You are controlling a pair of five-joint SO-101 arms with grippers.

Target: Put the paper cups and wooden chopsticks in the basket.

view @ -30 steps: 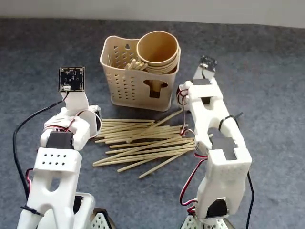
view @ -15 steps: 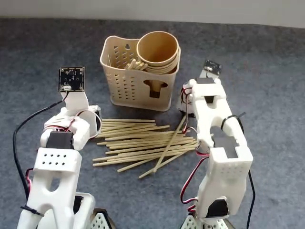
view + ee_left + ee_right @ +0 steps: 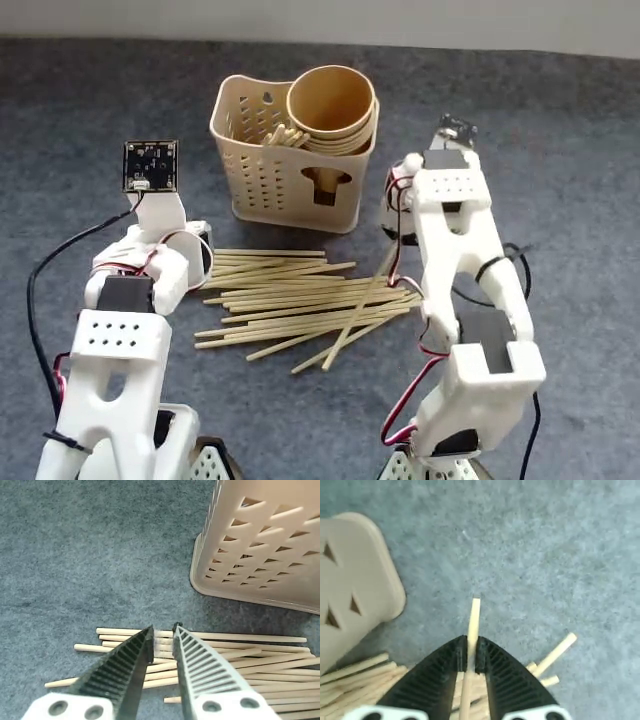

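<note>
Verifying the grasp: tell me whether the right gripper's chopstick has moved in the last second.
Yes. The chopstick, in the right gripper, swung its free end away from the basket, across the pile.

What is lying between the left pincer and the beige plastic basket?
In the left wrist view, the left pincer hovers over pale wooden chopsticks; past them, only bare grey carpet reaches the beige perforated plastic basket.
</note>
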